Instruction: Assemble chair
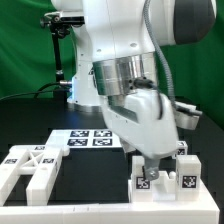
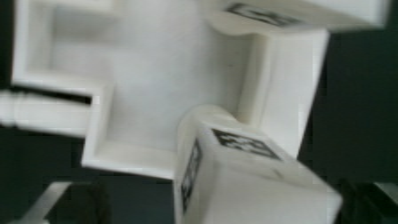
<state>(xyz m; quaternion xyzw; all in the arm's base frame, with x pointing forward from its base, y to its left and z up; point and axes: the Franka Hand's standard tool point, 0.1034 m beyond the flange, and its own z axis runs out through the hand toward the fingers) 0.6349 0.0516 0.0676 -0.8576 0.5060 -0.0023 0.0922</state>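
My gripper (image 1: 148,160) is down low at the front right of the table, among white chair pieces (image 1: 172,172) that carry black-and-white tags. In the wrist view a white tagged block (image 2: 240,160) stands very close and blurred. It shows between my open jaws and is not held. Behind it lies a flat white notched slab (image 2: 151,80), and another tagged part (image 2: 270,12) shows at the frame's edge. My fingertips are hidden in dark blur. A separate white chair piece with a crossed frame (image 1: 30,165) lies at the front on the exterior view's left.
The marker board (image 1: 90,138) lies on the black table behind the pieces. The arm's large white body (image 1: 130,60) hides the middle of the scene. A green curtain hangs at the back.
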